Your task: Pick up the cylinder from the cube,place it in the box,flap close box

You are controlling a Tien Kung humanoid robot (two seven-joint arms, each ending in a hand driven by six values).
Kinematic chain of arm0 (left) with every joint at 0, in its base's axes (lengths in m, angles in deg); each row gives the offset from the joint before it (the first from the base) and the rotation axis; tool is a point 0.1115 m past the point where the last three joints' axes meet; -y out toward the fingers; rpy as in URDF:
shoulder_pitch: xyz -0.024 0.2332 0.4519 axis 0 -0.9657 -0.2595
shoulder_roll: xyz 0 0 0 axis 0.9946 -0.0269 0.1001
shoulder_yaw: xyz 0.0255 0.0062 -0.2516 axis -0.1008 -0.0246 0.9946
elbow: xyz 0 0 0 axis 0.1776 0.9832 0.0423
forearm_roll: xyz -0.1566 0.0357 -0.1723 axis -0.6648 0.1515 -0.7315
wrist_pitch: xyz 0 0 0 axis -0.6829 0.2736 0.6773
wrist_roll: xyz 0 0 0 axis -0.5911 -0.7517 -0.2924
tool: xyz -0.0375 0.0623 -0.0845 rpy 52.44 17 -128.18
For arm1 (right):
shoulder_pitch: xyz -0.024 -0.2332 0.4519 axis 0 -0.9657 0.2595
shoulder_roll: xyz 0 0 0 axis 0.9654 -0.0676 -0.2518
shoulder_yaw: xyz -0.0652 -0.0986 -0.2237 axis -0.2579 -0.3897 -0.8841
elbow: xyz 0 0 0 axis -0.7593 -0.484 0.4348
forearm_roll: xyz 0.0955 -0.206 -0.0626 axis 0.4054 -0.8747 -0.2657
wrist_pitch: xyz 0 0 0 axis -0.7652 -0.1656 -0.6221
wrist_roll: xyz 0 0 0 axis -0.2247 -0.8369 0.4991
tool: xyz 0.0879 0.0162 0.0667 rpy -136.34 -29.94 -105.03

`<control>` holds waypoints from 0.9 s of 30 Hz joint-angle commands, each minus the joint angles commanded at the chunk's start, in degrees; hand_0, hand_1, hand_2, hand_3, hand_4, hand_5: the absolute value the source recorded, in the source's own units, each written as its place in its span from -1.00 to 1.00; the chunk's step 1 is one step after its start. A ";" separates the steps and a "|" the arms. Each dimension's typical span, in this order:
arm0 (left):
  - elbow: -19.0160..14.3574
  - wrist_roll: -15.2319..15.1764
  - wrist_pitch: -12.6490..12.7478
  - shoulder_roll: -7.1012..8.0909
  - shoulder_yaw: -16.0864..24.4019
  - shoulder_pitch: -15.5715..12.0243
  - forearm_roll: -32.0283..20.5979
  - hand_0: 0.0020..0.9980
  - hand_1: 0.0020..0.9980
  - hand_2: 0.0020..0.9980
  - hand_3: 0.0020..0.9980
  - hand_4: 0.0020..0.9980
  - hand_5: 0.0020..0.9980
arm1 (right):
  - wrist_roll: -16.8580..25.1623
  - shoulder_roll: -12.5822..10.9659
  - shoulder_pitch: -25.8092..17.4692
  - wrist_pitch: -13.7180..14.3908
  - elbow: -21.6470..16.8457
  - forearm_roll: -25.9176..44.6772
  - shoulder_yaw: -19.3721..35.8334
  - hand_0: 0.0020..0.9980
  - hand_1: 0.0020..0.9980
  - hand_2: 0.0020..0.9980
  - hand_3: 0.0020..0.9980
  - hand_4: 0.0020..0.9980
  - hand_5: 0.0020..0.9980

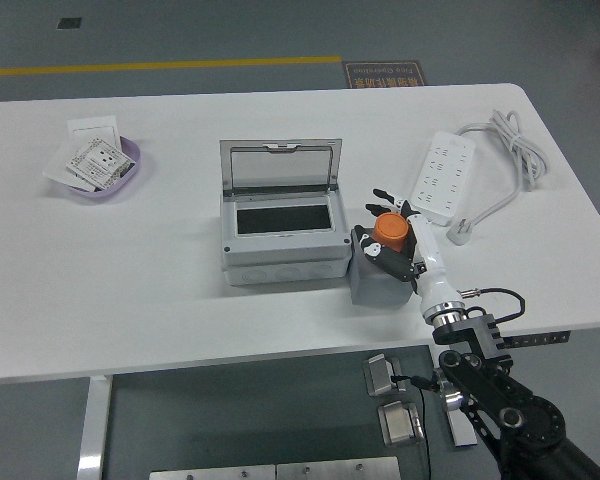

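Where the white table [180,300] fills most of the head view, its near edge runs across the lower part of the picture, with grey floor showing beyond the far edge. Item one: a grey box [280,235] stands near the table's middle, its clear flap lid [280,165] raised upright at the back and its dark inside open to view. Item two: a grey cube [378,288] sits just beside the box on its right side; whether the two touch cannot be told. Item three: an orange cylinder [389,233] stands on top of the cube, upright. Item four: the right hand [392,240], white at the wrist and with dark fingers [382,193], reaches in from the lower right corner on a black arm [500,400]; its fingers are spread open around the cylinder, not yet closed on it while it is on the cube. Item five: a white power strip [443,175] lies on the right part of the table, tilted, with its white cable [515,140] looped toward the far right corner and its plug [462,232] lying near the hand. Item six: a purple bowl [130,150] holding white packets [85,160] sits at the far left, well apart from the box. Item seven: metal plates [390,400] are visible below the table's near edge.
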 joint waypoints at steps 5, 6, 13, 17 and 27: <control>0.00 -0.24 0.04 0.02 -0.38 0.11 -0.76 0.26 0.36 0.27 0.26 0.45 -0.12 | -0.06 -0.10 0.05 -0.26 -0.22 0.54 0.01 0.59 0.53 0.37 0.40 -0.77 -0.78; 0.00 -0.31 0.04 0.04 -0.49 0.13 -0.96 0.26 0.36 0.27 0.26 0.45 -0.12 | -0.15 -0.12 0.05 -0.29 -0.25 0.56 -0.02 0.59 0.53 0.37 0.40 -0.77 -0.78; 0.00 -0.93 -0.02 0.14 -1.24 0.19 -2.24 0.26 0.36 0.27 0.26 0.46 -0.12 | -0.94 -0.18 -0.07 0.14 -0.35 0.18 -0.22 0.56 0.43 0.32 0.23 -1.00 -0.71; 0.00 -1.16 -0.03 0.14 -1.47 0.20 -2.66 0.26 0.36 0.27 0.26 0.46 -0.11 | -1.25 -0.30 -0.03 0.48 -0.54 -0.04 -0.43 0.48 0.26 0.16 0.02 -0.95 -0.92; 0.00 -1.51 -0.13 0.12 -1.48 0.29 -2.57 0.26 0.35 0.27 0.26 0.46 -0.11 | -2.83 -1.50 0.93 1.71 -3.60 -2.67 -0.84 0.30 0.10 -0.04 -0.26 -0.71 -1.00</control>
